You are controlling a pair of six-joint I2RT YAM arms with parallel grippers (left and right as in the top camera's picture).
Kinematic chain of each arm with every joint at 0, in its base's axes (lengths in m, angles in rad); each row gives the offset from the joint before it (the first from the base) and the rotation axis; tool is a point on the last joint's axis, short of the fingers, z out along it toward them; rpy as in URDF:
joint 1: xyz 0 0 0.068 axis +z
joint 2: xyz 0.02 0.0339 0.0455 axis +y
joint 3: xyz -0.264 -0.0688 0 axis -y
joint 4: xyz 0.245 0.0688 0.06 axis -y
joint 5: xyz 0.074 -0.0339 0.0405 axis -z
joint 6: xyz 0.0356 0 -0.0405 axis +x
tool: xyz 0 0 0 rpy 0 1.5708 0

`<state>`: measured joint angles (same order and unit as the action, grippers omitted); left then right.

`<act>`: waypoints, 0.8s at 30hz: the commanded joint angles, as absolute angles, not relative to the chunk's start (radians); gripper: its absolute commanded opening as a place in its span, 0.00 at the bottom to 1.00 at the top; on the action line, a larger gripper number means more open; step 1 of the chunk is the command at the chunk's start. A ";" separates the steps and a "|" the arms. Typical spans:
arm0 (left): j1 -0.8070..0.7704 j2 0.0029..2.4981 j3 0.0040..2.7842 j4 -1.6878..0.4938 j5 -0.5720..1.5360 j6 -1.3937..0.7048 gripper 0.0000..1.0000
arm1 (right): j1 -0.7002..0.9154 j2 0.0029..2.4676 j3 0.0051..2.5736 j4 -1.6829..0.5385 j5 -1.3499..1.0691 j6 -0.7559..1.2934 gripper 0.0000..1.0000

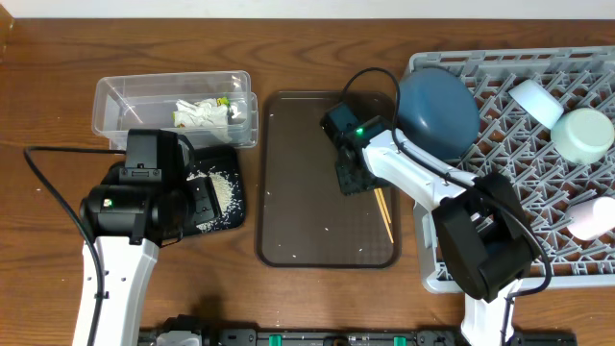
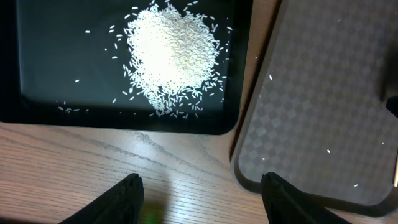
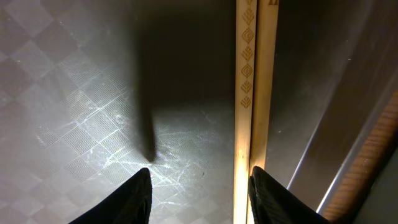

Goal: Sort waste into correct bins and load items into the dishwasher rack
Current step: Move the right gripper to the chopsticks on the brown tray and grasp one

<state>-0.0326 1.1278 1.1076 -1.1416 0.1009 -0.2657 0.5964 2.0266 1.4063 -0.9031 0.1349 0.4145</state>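
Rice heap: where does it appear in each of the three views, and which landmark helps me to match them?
Overhead: the rice heap is left of centre, on the black tray.
Left wrist: top centre, on the same tray.
Right wrist: not in it.
Shared landmark: the brown tray, in all three.

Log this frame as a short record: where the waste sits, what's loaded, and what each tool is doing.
clear tub: holds crumpled tissue
black tray: holds rice heap
brown tray: chopsticks lie on it
rack: dark-blue dish and mint bowl inside
left tool: open, over table beside black tray
right tool: open, chopsticks pass between its fingers
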 commanded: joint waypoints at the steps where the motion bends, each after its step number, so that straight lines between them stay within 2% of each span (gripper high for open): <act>1: -0.027 1.132 1.105 -1.143 0.093 -0.268 0.64 | 0.603 2.058 1.405 -0.901 0.154 0.433 0.49; 17: -0.027 1.132 1.105 -1.144 0.093 -0.268 0.64 | 0.604 2.067 1.394 -0.902 0.119 0.433 0.51; 21: -0.027 1.132 1.105 -1.144 0.093 -0.268 0.64 | 0.604 2.067 1.388 -0.905 0.115 0.434 0.40; 24: -0.027 1.132 1.105 -1.144 0.093 -0.268 0.64 | 0.604 2.067 1.377 -0.905 0.115 0.434 0.39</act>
<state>-0.0326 1.1278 1.1076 -1.1416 0.1009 -0.2657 0.5964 2.0544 1.4025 -0.9035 0.1200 0.4248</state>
